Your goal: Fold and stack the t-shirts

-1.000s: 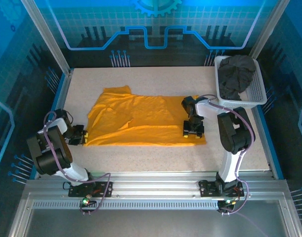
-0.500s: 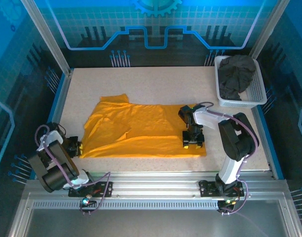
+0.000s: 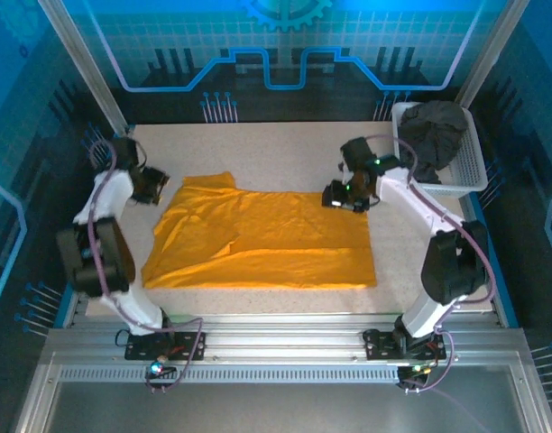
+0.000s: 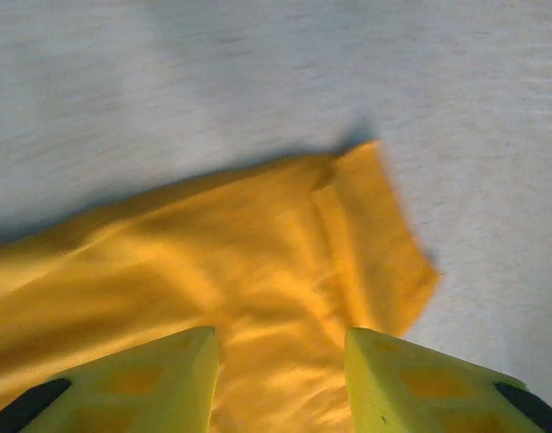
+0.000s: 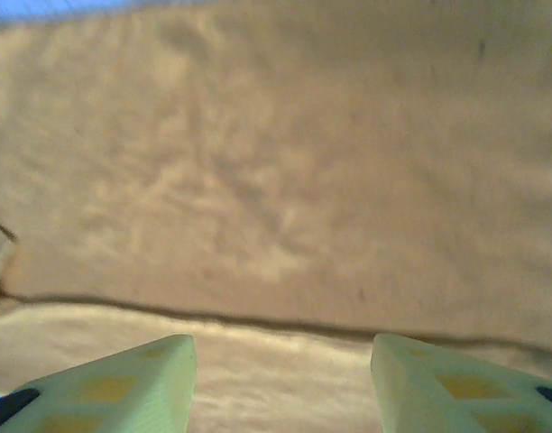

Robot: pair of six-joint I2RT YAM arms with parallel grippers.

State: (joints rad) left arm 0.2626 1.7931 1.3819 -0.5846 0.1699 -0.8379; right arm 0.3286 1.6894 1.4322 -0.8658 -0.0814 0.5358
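The orange-yellow t-shirt [image 3: 258, 239] lies spread on the table, a sleeve [image 3: 210, 181] sticking out at its far left. My left gripper [image 3: 155, 185] hovers just left of that sleeve, jaws open. In the left wrist view the sleeve [image 4: 375, 239] and orange cloth lie beyond the left gripper [image 4: 280, 365], with nothing pinched. My right gripper [image 3: 341, 198] stands open over the shirt's far right corner. In the right wrist view, pale-looking cloth [image 5: 276, 180] with a fold line spreads under the right gripper [image 5: 283, 374]. The dark grey t-shirt [image 3: 434, 135] is bunched in the basket.
The white mesh basket [image 3: 475, 173] stands at the table's far right corner. Bare table [image 3: 276, 144] runs along the back, and a strip lies in front of the shirt. Metal frame posts and blue panels close in the sides.
Both arms swung from the shirt's near edge to its far edge. The left gripper first dragged the near-left corner outward, then let go and opened. The right gripper opened a little wider.
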